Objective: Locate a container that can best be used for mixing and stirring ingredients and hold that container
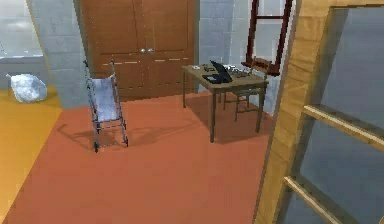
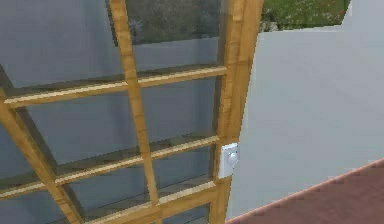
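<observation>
Terracotta-red floor (image 1: 160, 170) is seen across the forward view, bordered at the left by a strip of yellow floor (image 1: 25, 135) on which a white crumpled bag (image 1: 27, 88) is laid. Wooden double doors (image 1: 140, 45) are set in the far wall between grey tiled sections. A grey stroller-like wheeled frame (image 1: 105, 105) is parked in front of them. A wooden table (image 1: 235, 88) is placed further right, with an open laptop (image 1: 220, 72) on it and a chair (image 1: 258, 72) drawn up behind. Whether a mixing container is among the small dark things beside the laptop cannot be told. A wood-framed glass door (image 1: 300, 110) is cut off by the right edge.

In the arm side view, wood-framed glass panes (image 2: 130, 100) are met by a pale wall (image 2: 320, 110), and a white plate with a round door knob is fixed on the door's wooden edge. The state of the gripper cannot be told
</observation>
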Available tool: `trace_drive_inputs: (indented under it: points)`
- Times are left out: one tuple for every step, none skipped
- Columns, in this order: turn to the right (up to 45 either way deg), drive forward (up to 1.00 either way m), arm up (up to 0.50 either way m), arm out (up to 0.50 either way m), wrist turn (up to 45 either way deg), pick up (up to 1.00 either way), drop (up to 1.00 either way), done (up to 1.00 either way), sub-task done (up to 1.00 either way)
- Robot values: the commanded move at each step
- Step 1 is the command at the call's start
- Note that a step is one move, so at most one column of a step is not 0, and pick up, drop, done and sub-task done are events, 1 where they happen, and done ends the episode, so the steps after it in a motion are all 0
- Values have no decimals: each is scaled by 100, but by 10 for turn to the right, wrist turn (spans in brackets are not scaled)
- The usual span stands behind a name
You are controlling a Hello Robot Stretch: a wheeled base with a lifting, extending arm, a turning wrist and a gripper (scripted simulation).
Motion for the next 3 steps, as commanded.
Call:
trace_drive_inputs:
  points:
    - [-150, 0, 0, 0, 0, 0, 0, 0, 0]
    - [0, 30, 0, 0, 0, 0, 0, 0, 0]
    - [-450, 0, 0, 0, 0, 0, 0, 0, 0]
